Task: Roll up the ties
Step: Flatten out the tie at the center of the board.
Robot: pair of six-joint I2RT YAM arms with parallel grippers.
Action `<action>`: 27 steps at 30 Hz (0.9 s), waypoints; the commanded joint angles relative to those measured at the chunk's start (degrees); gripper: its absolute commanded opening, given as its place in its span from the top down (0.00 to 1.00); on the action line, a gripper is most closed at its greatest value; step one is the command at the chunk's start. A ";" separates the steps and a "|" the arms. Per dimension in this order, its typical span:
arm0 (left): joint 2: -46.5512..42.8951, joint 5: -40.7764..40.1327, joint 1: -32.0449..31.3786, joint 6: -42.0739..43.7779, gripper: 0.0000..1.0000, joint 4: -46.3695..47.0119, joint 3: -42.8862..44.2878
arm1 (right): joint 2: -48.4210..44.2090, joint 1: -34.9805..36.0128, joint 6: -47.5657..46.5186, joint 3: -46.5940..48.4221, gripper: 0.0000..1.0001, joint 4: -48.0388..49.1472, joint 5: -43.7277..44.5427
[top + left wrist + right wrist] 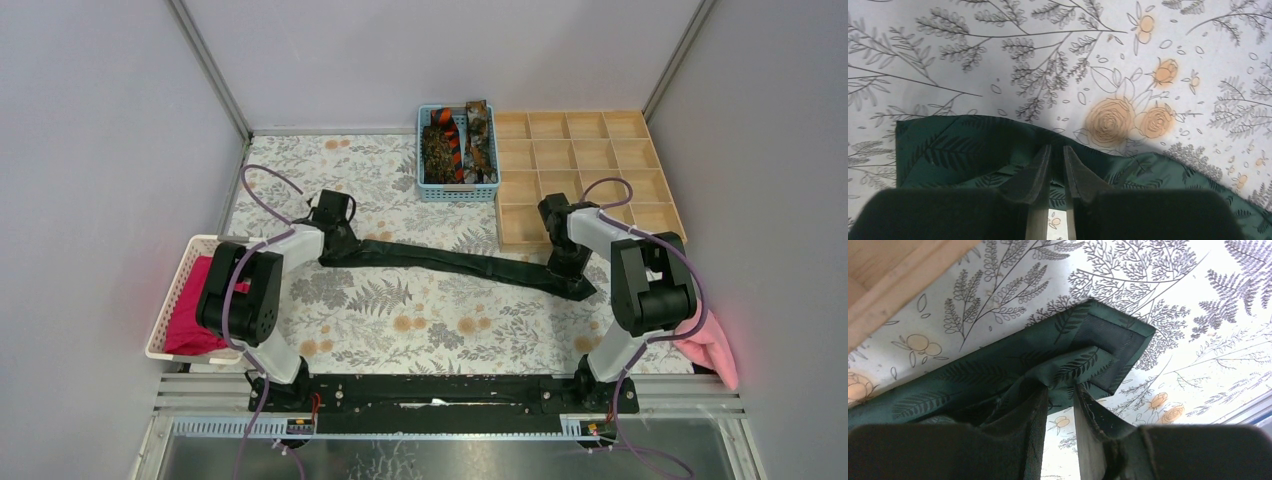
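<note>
Top view, lower left: white slotted basket (170, 303) at the cloth's left edge, with a magenta cloth (193, 322) seen inside it.

Left of centre: left gripper (336, 222) is set down on the narrow end of the dark green tie (450, 262). In the left wrist view, the left gripper (1057, 149) is seen nearly closed, with the fabric (948, 150) drawn up in a ridge and pinched at the fingertips. The tie's square left edge is seen at that frame's left. Bare floral tablecloth (998, 60) fills the upper half.

Centre: the tie is stretched in a shallow diagonal, higher at left and lower at right. Open tablecloth (420, 325) is left below it, down to the arm bases, with a narrower strip above.

Upper centre: blue basket (456, 196) against the back wall. Mottled brown ties (436, 152) and an orange-and-black striped tie (452, 140) are laid in it lengthwise.

Upper right: wooden compartment tray (600, 140) just beside the blue basket.

Right: right gripper (566, 264) is held at the tie's wide end, close to the tray's near edge. In the right wrist view, the right gripper (1062, 389) is clamped on bunched fabric (998, 370). The pointed end is spread out flat, lining side up, and the tray's edge is seen at upper left.

Lower right: pale pink cloth (712, 345) is draped at the table's right edge.
</note>
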 commanded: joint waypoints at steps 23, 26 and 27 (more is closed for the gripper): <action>-13.04 -3.66 3.02 -2.34 0.75 -5.29 -7.75 | 6.29 -4.46 1.71 -3.40 0.68 0.60 5.58; -18.14 -1.16 2.86 -2.06 0.72 -2.90 -9.81 | 1.01 -4.49 -0.31 -5.03 0.75 3.37 3.54; -19.41 -0.92 2.81 -2.04 0.71 -2.74 -10.04 | -1.30 -4.41 -0.80 -5.59 0.75 4.15 2.85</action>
